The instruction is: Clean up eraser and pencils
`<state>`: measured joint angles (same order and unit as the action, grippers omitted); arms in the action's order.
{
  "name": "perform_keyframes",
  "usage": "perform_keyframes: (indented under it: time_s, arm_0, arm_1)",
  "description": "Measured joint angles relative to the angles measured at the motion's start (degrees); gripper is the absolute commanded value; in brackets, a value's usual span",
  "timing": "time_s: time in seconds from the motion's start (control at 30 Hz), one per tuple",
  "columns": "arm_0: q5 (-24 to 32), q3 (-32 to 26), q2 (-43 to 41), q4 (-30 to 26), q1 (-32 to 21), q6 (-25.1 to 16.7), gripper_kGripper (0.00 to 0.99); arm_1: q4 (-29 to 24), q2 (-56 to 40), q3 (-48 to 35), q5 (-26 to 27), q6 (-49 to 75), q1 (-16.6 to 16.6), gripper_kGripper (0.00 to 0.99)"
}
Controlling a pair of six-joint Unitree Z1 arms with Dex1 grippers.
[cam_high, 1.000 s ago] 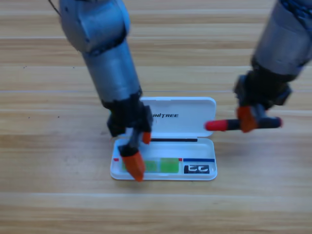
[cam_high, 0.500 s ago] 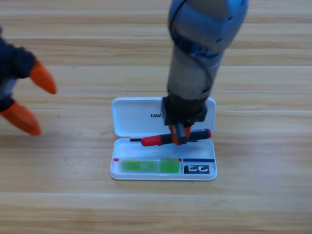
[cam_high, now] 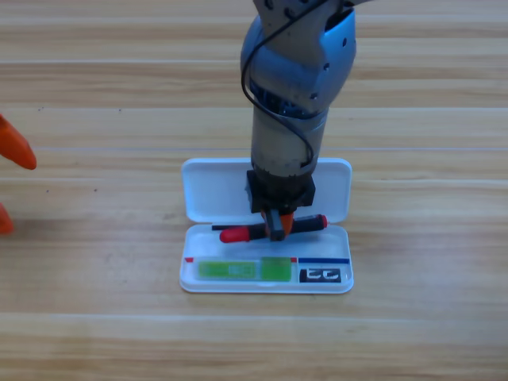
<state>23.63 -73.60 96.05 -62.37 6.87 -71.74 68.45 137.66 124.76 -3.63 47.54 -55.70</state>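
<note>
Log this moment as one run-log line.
right gripper: shut on red-capped black pen, over open white case | green pen, black eraser: in tray | left gripper: waiting, left edge

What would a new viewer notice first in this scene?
The right gripper stands at the middle, shut on the red-capped pencil, holding it over the open white case. The green pencil and the eraser lie inside. The left gripper waits at the left edge.
</note>
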Motion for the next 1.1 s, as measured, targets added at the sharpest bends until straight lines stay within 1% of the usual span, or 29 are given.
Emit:
perform_keyframes:
  time_s: [0.17,0.2,0.3,0.33,0.37,0.43,0.53,0.63,0.7,0.77,0.9,0.97,1.03,1.1]
  arm_0:
    - [0.18,0.57,0.00,0.00,-0.07,0.00,0.990]
    - [0.18,0.92,0.00,0.00,-0.10,0.00,0.990]
    - [0.18,1.29,0.00,0.02,-0.13,0.00,0.990]
    - [0.18,1.30,0.00,0.05,-0.13,0.00,0.990]
    - [0.18,1.36,0.00,0.08,-0.13,0.00,0.990]
    - [0.18,1.53,0.00,0.11,-0.13,0.00,0.990]
    - [0.18,1.58,0.00,0.11,-0.13,0.00,0.989]
    - [0.18,1.58,0.00,0.11,-0.13,0.00,0.990]
    - [0.20,1.58,0.00,0.13,-0.14,0.00,0.990]
    - [0.43,1.58,0.00,0.22,-0.13,0.00,0.990]
    - [1.88,1.37,0.02,0.48,-0.14,0.30,0.990]
    - [3.76,0.55,0.11,0.48,-0.13,1.41,0.989]
    - [6.04,-1.39,0.64,0.48,-0.13,2.89,0.986]
    - [8.62,-4.67,2.25,0.49,-0.13,4.40,0.980]
  arm_1:
    - [0.00,0.04,0.64,-0.25,-0.02,0.01,0.000]
    - [0.00,0.06,0.65,-0.26,-0.02,0.01,0.014]
    - [0.00,0.06,0.65,-0.26,-0.54,0.01,0.635]
    - [0.00,0.06,0.65,-0.26,-0.82,0.01,0.808]
    - [0.00,0.06,0.65,-0.26,-1.05,0.01,0.856]
    - [0.00,0.06,0.65,-0.26,-1.47,0.01,0.862]
    - [0.29,0.06,0.65,-0.27,-1.85,0.01,0.905]
    - [1.27,-0.13,0.59,-0.03,-2.08,0.01,0.911]
    - [1.94,-0.91,0.00,1.19,-2.08,0.01,0.916]
    - [2.21,-3.01,-2.41,2.84,-2.26,-0.01,0.917]
    - [2.36,-12.34,-8.24,9.55,-3.09,-0.14,0.919]
    - [2.40,-19.04,-10.65,13.12,-3.34,-0.20,0.919]
    - [2.41,-25.84,-13.37,16.83,-3.51,-0.24,0.919]
    - [2.12,-32.23,-16.83,21.35,-3.94,-0.23,0.919]
